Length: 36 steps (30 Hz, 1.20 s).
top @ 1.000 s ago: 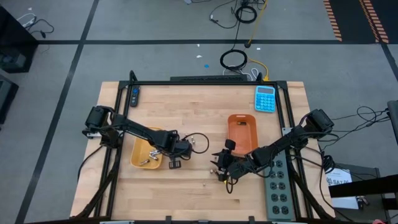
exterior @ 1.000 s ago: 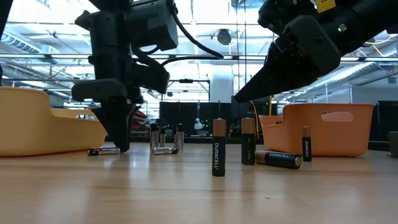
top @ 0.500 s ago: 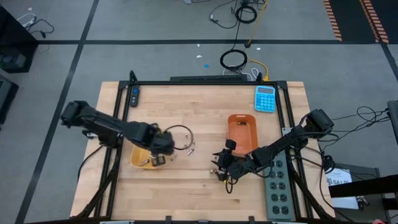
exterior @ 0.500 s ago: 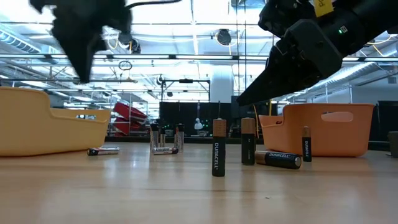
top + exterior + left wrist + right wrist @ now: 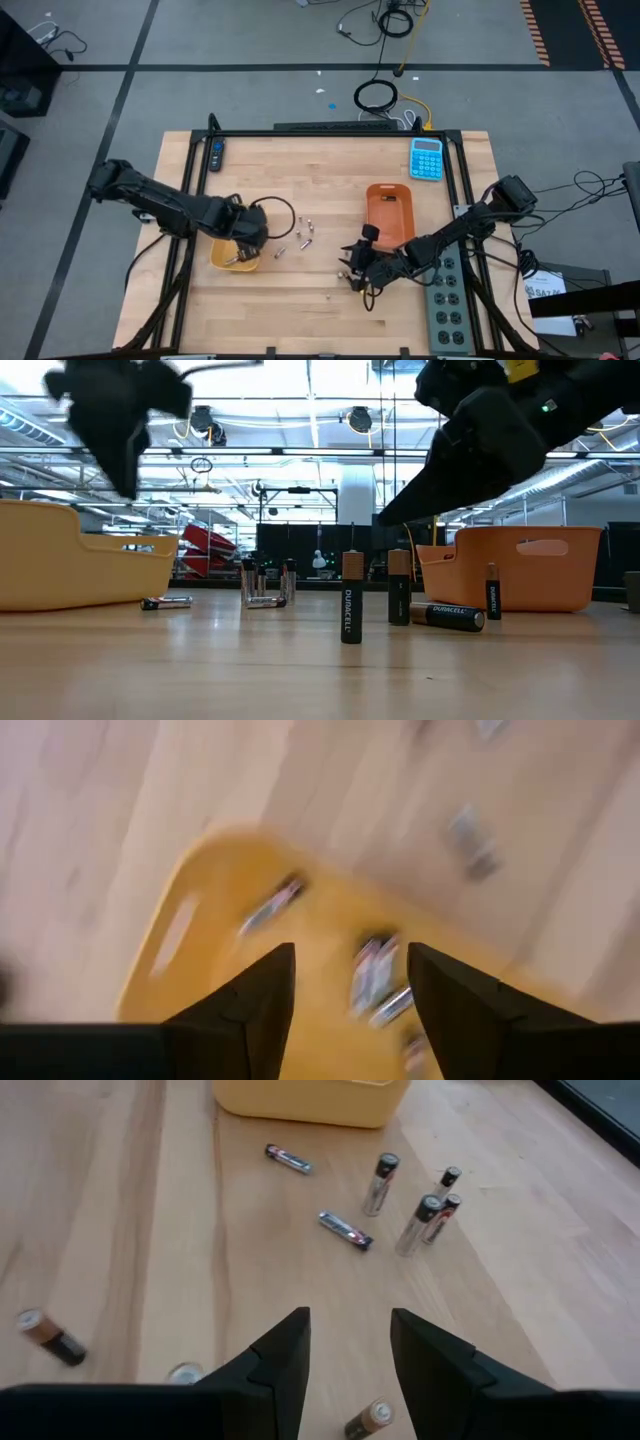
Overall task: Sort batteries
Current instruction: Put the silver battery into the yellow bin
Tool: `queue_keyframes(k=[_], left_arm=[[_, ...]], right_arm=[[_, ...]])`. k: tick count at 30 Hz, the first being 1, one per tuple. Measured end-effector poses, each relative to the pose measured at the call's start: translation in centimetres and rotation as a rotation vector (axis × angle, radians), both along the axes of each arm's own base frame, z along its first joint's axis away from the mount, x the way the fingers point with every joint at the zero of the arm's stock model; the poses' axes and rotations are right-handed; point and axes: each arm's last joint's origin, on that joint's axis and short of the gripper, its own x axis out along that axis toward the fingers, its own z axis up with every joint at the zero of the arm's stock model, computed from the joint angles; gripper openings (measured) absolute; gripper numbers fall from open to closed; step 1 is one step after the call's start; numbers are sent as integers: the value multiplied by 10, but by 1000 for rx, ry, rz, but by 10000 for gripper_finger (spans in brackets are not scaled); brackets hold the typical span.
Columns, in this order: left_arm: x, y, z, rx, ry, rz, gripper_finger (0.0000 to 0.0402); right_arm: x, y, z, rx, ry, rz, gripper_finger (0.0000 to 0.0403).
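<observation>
Wooden table (image 5: 300, 190); we note left gripper (image 5: 350, 985) fingers apart, empty, yellow tray (image 5: 200, 910) beyond tips. Right gripper (image 5: 347, 1345) half-open, empty; standing batteries (image 5: 415, 1215) ahead could topple if clipped.

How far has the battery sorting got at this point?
Partly done. Several small silver batteries already lie in the yellow plastic tray. The left gripper hovers over that tray, open and empty; the right gripper hangs open above the wooden table, holding nothing. Left to do: the silver batteries near the yellow tray and the copper-topped black batteries beside the orange plastic tray.
</observation>
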Motion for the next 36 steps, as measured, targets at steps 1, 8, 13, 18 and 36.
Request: queue_keyframes(k=[1, 8, 13, 18, 36], left_arm=[[5, -1, 4, -8, -55, -4, 205], [41, -2, -11, 10, -221, -22, 208], [61, -4, -39, 8, -231, 10, 209], [75, -7, -62, 33, -192, -42, 209], [98, 13, -92, 91, -194, -26, 209]], right_arm=[[0, -1, 0, -1, 0, -2, 132], [2, -1, 1, 18, -13, 16, 132], [0, 4, 1, 13, -11, 32, 132], [0, 3, 1, -16, -7, 24, 132], [-1, 3, 1, -20, 1, 23, 132]])
